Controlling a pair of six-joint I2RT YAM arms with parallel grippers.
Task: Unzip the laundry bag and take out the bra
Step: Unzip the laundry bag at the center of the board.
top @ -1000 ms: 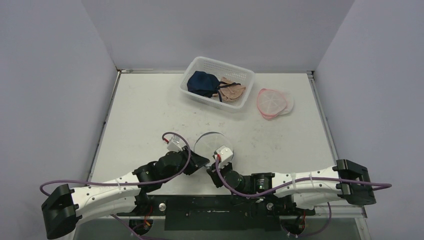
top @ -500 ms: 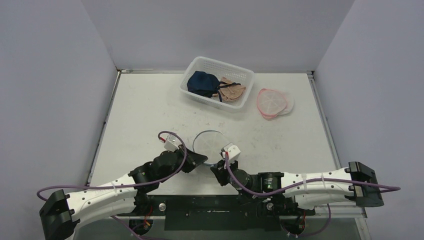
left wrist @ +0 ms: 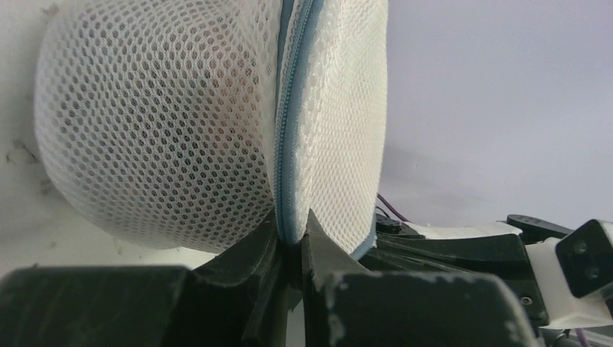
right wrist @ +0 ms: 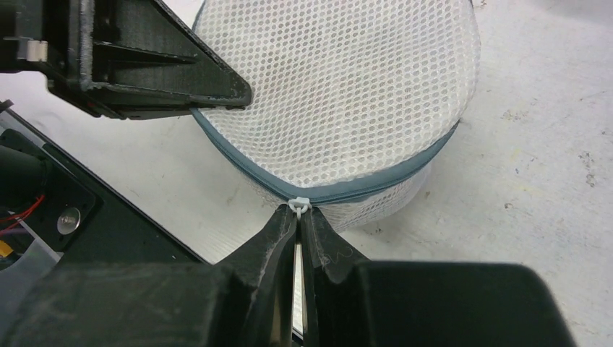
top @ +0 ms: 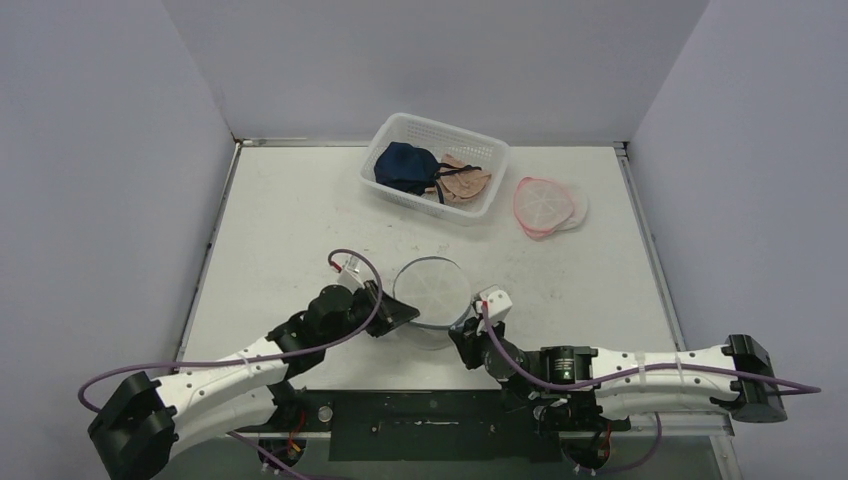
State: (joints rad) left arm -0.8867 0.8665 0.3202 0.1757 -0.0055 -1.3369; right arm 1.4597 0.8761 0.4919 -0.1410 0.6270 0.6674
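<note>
Bag (top: 432, 288) position: round mesh, near middle of the table (top: 290, 220), lying between the two grippers with its rim raised off the surface on the near side. The zip (right wrist: 361, 189) runs round the rim and looks open along the stretch between the grippers, so I judge that unzipping is under way.

Left gripper (left wrist: 293, 231): fingers pressed together on the zip seam at the bag's left edge, acting as anchor. Right gripper (right wrist: 298, 217): pinched on the small white pull (right wrist: 299, 206) at the near edge.

Bra: not plainly visible. A faint tan patch (left wrist: 217, 94) shows through the mesh in the left wrist view and may be it, but I cannot tell.

Risks from here:
- Pull slips out. Only the fingertips hold it and the tab is small, so a fast or off-line tug would strip it from the pads.
- Zip jams. The track curves, so a straight pull would load the slider sideways or drag mesh into the teeth.
- Anchor fails. The left grip is on a narrow seam. If it slides, the whole bag follows the right gripper and nothing opens.
- Bag collapses. The mesh is soft, and opposing pulls could fold the rim and kink the zip.
- Collision. The fingers of both arms are close together around a small bag, so following the rim may bring them into contact.
</note>
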